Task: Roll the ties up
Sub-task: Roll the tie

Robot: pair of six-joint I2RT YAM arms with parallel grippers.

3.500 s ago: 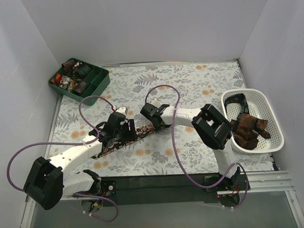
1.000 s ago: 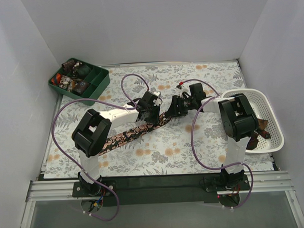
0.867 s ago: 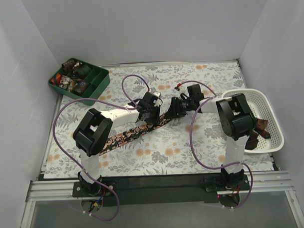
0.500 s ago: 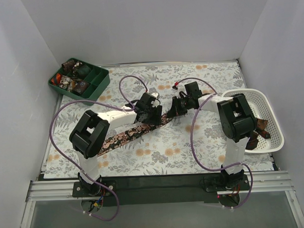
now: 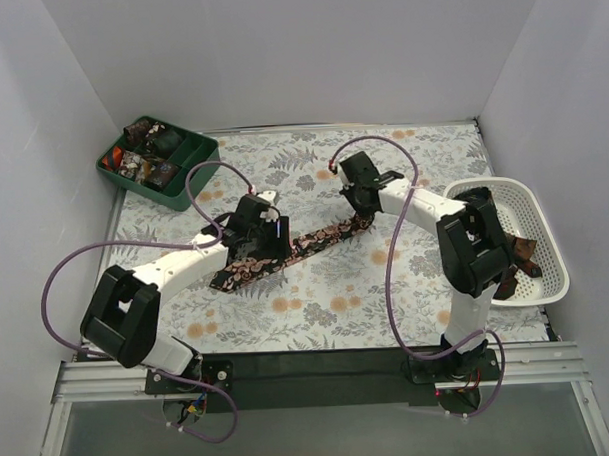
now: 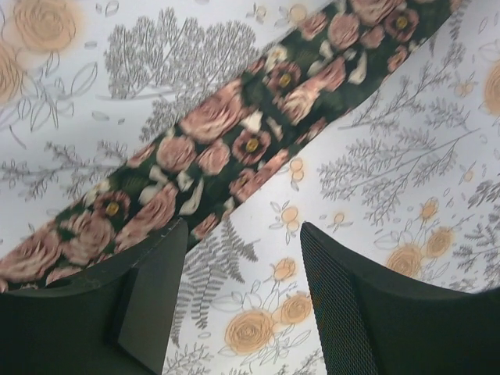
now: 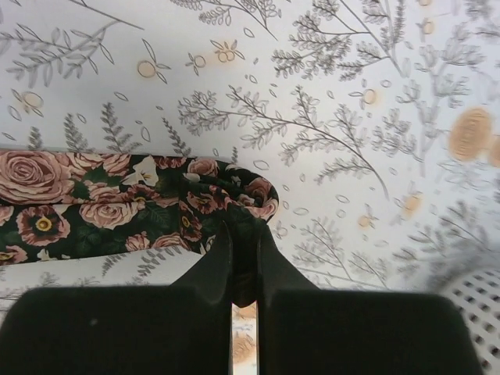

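1 green tray (image 5: 207, 161), far-left corner of the bench (image 5: 407, 284): holds several small coils (image 5: 142, 159), exact count unclear.

1 left gripper (image 6: 242, 234): fingers spread, grasping nothing, poised over the broad half of the tie, 1 finger at its edge.

1 tie (image 5: 285, 251): rose print on dark cloth, lying flat mid-bench. Long axis diagonal, broad end toward the near-left corner, narrow end toward the far-right corner. Judged light, thin and limp, likely to slide on the printed cover. Best taken at the narrow tip and wound toward the broad end.

1 right gripper (image 7: 244, 230): clenched on that narrow tip, which is folded over.

1 white basket (image 5: 483, 183), right edge: more loose ties (image 5: 520, 250), count unclear.
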